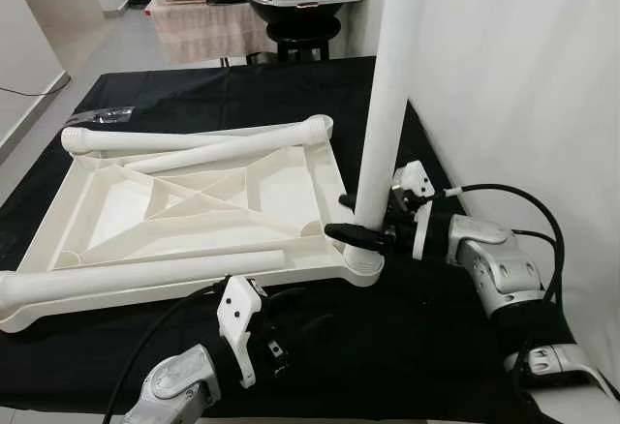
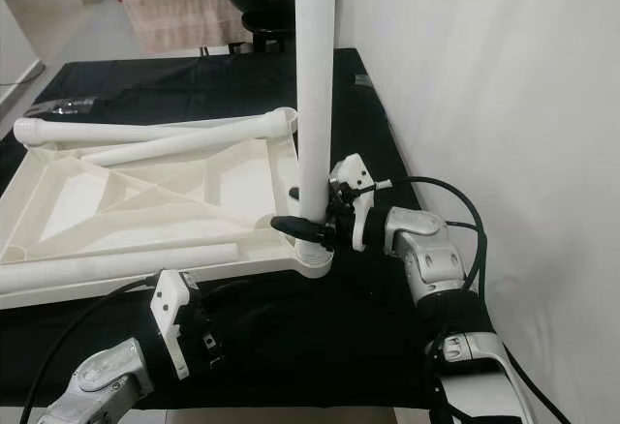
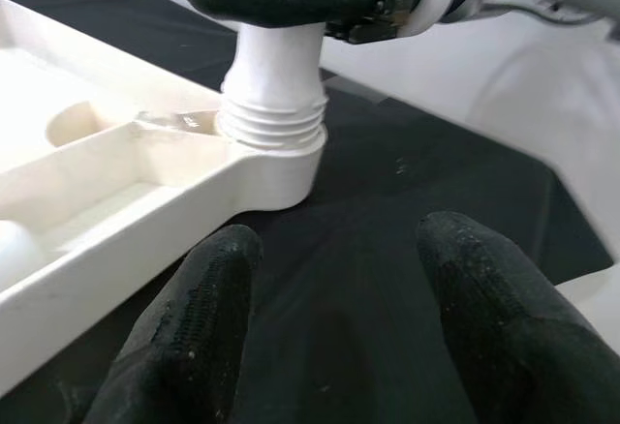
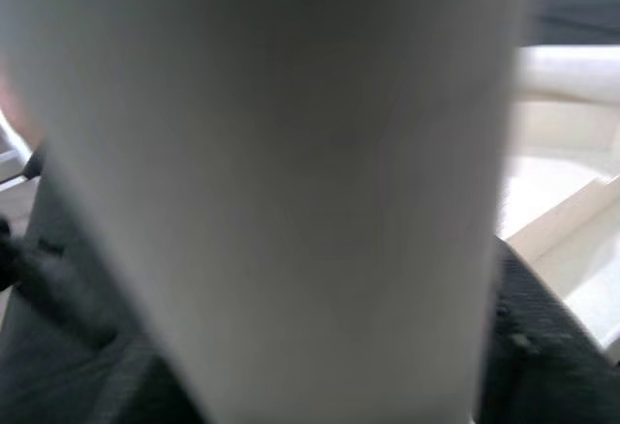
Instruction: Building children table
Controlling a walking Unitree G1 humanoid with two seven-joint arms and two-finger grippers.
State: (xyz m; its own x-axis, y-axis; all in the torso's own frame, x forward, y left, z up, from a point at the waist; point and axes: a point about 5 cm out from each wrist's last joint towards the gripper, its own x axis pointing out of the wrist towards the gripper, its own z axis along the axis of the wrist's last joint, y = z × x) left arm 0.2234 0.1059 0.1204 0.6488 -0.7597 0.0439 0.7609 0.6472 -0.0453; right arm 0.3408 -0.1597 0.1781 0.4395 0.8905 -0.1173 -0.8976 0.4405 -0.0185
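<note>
The white plastic table top point(image 1: 116, 206) lies upside down on a black cloth. One white leg point(image 1: 387, 105) stands upright in its near right corner socket point(image 3: 274, 119), where the thread still shows above the collar. My right gripper point(image 1: 356, 217) is shut on this leg just above the socket. Three more legs lie loose on the top: one along the near edge point(image 1: 145, 274), one along the far edge point(image 1: 194, 138), one slanted beside it point(image 1: 213, 156). My left gripper point(image 3: 339, 240) hangs open over the cloth in front of that corner, holding nothing.
A white wall point(image 1: 523, 75) runs close along the right side of the black cloth point(image 1: 426, 337). A crumpled clear plastic bag point(image 1: 102, 114) lies at the far left. Behind the table stand a black stool point(image 1: 300, 27) with a bowl and a cloth-covered stand point(image 1: 199, 27).
</note>
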